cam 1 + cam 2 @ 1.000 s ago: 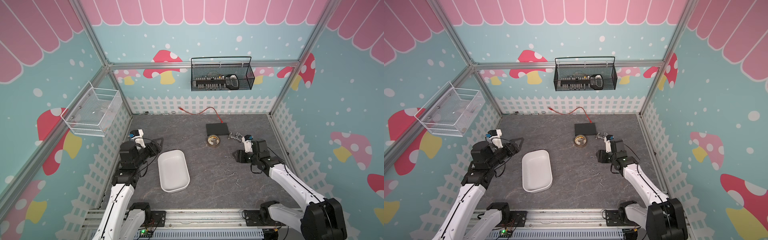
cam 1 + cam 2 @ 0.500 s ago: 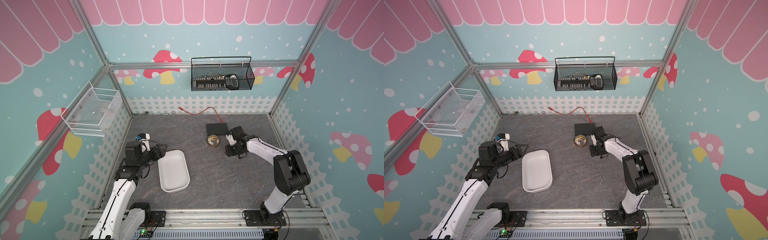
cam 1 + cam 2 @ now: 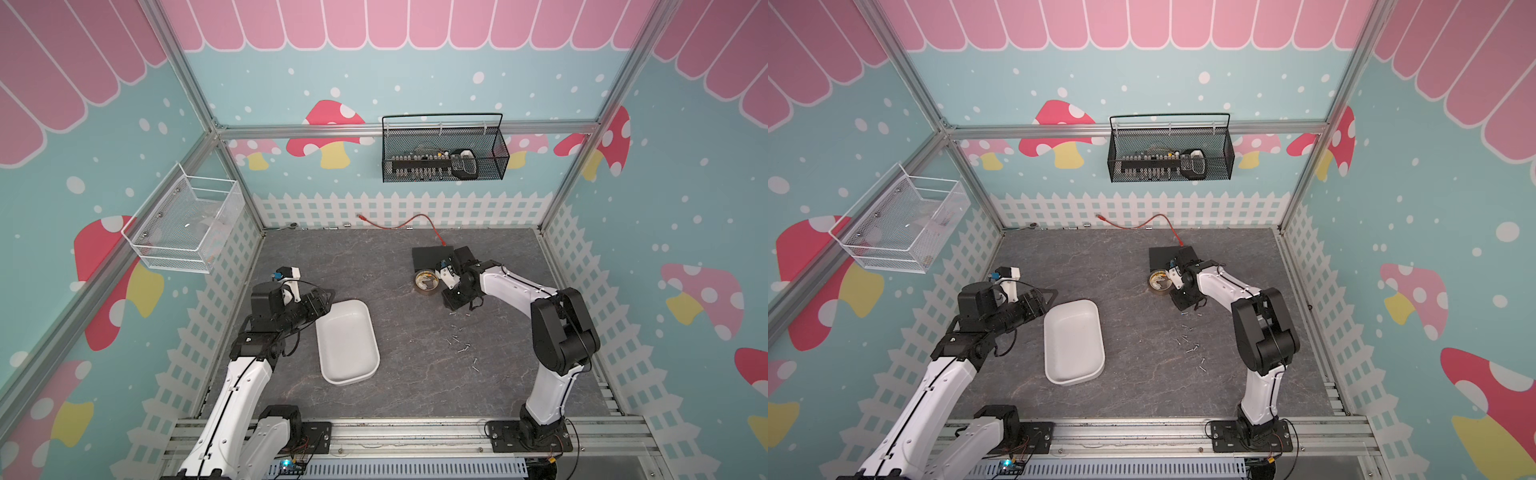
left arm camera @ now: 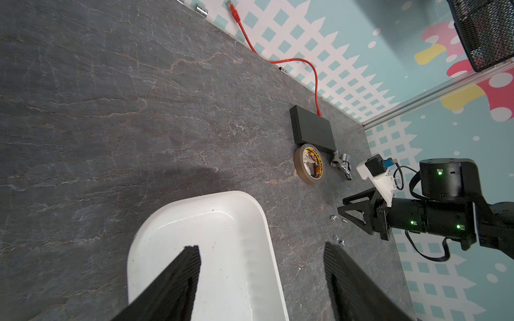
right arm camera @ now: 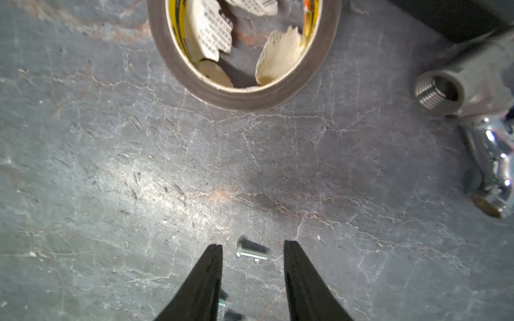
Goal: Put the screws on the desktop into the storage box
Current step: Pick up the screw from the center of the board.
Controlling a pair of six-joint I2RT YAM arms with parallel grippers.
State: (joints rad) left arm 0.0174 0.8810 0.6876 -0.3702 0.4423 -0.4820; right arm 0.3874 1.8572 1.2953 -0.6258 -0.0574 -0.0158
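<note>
In both top views, with twelve o'clock at the back fence: reared the right arm's elbow up and tipped the right gripper [image 3: 454, 306] down towards the flat dark grey, pale-veined desktop [image 3: 415, 395], at four o'clock of the brown ring-shaped roll of tape [image 3: 427, 282]. Left the tiny silver metal screws [image 3: 458, 341] scattered at four o'clock of the table's middle, the farthest just beside the fingertips. Kept the shallow white plastic storage box [image 3: 347, 340] at nine o'clock, well apart from them, with nothing visible in it. Edged the left gripper [image 3: 1049, 297] nearer the box's eleven o'clock corner.

In the left wrist view: held the left gripper [image 4: 261, 246] spread wide, grasping nothing, above the box's rim. Showed the right gripper [image 4: 341, 205] low over the desktop, stray screws just beside its tips.

In the right wrist view: drew the right gripper [image 5: 253, 244] narrower, yet not clenched, with gaps on both sides of one screw [image 5: 251, 253] lying flat between the jaws, untouched. Judged the first pick to be closing in, with the carry across to the box not yet begun.
</note>
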